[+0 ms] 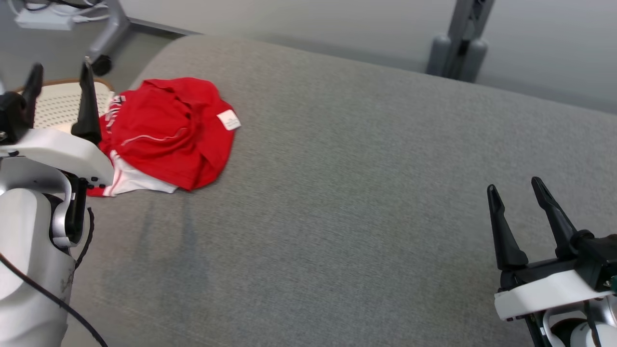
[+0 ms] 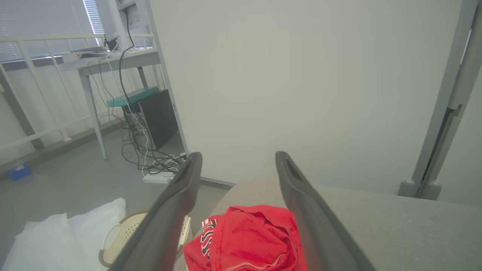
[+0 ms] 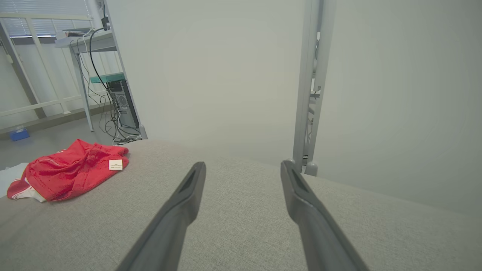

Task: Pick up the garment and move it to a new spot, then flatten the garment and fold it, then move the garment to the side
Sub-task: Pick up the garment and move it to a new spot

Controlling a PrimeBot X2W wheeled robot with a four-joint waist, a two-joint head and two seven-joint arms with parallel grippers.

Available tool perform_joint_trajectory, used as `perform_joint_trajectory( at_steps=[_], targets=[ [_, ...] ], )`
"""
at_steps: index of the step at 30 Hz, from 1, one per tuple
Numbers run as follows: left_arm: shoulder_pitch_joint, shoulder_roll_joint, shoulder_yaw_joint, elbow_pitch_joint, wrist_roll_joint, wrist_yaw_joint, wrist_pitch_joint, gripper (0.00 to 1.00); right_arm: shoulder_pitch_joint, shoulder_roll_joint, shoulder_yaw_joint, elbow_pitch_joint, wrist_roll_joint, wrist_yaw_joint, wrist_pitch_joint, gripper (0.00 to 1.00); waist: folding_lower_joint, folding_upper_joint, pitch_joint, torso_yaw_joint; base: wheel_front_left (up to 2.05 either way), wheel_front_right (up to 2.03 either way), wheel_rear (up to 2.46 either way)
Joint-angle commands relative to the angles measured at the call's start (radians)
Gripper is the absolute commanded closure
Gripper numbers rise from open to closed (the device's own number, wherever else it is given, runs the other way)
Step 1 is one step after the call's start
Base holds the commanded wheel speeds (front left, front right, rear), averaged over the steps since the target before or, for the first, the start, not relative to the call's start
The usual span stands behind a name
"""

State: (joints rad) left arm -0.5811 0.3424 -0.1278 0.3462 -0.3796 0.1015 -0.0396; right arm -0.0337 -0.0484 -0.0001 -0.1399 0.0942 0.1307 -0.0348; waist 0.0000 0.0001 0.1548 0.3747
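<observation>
A: How's the left gripper (image 1: 61,67) held?
B: Fingers forward, spread wide, empty. The crumpled red garment (image 1: 168,130) lies just to its right on the grey surface (image 1: 361,193).
A: And the right gripper (image 1: 513,184)?
B: Same pose, wide apart, empty; the garment is far to its left.

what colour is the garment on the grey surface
Mostly red, with white trim and a small white label; the garment shows best in the head view.

No text can be read. The white label (image 1: 228,120) on the red garment (image 1: 164,135) carries print too small to make out, and the dark lettering (image 2: 206,236) at its edge is crumpled beyond reading.
</observation>
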Motion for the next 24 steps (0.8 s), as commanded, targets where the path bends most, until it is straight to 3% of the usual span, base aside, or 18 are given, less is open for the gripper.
perform_joint_trajectory(
  at_steps=[1, 7, 11, 19, 20, 21, 22, 23, 24],
  targets=[
    [-0.015, -0.001, -0.003, 0.036, -0.01, -0.011, 0.013, 0.0, -0.014, -0.005, -0.004, -0.004, -0.01, 0.0, 0.005, 0.0, 0.0, -0.0001, 0.049, -0.05, 0.0, 0.0, 0.0],
    [-0.094, -0.032, 0.017, 0.367, -0.097, -0.07, 0.072, 0.0, -0.048, -0.01, -0.002, -0.032, -0.014, 0.0, 0.013, 0.0, 0.0, -0.0001, 0.142, -0.127, 0.0, 0.0, 0.0],
    [-0.12, -0.058, 0.052, 0.553, -0.157, -0.086, 0.082, 0.0, -0.063, -0.013, -0.01, -0.036, -0.011, 0.0, 0.007, 0.0, 0.0, -0.0001, 0.186, -0.156, 0.0, 0.0, 0.0],
    [-0.174, -0.076, 0.102, 0.77, -0.223, -0.117, 0.035, 0.0, -0.089, -0.021, -0.001, -0.03, -0.003, 0.0, -0.001, 0.0, 0.0, -0.0001, 0.222, -0.182, 0.0, 0.0, 0.0],
    [-0.181, -0.075, 0.101, 0.783, -0.224, -0.122, 0.02, 0.18, -0.091, -0.021, -0.001, -0.028, -0.002, 0.0, -0.001, 0.0, 0.0, -0.0001, 0.223, -0.183, 0.0, 0.0, 0.0],
    [-0.193, -0.066, 0.099, 0.791, -0.215, -0.116, -0.006, 0.56, -0.094, -0.021, -0.001, -0.028, -0.001, 0.0, 0.0, 0.0, 0.0, -0.0001, 0.224, -0.184, 0.0, 0.0, 0.0],
    [-0.204, -0.055, 0.095, 0.796, -0.203, -0.101, -0.038, 0.87, -0.096, -0.021, -0.002, -0.027, 0.0, 0.0, 0.0, 0.0, 0.0, -0.0001, 0.223, -0.184, 0.0, 0.0, 0.0],
    [-0.216, -0.042, 0.08, 0.805, -0.177, -0.079, -0.105, 1.0, -0.095, -0.019, -0.001, -0.019, 0.014, 0.0, -0.002, 0.0, 0.0, -0.0001, 0.212, -0.183, 0.0, 0.0, 0.0],
    [-0.222, -0.038, 0.075, 0.814, -0.17, -0.071, -0.127, 1.0, -0.093, -0.021, -0.004, -0.018, 0.009, 0.0, -0.007, 0.0, 0.0, -0.0001, 0.204, -0.181, 0.0, 0.0, 0.0]
  ],
)
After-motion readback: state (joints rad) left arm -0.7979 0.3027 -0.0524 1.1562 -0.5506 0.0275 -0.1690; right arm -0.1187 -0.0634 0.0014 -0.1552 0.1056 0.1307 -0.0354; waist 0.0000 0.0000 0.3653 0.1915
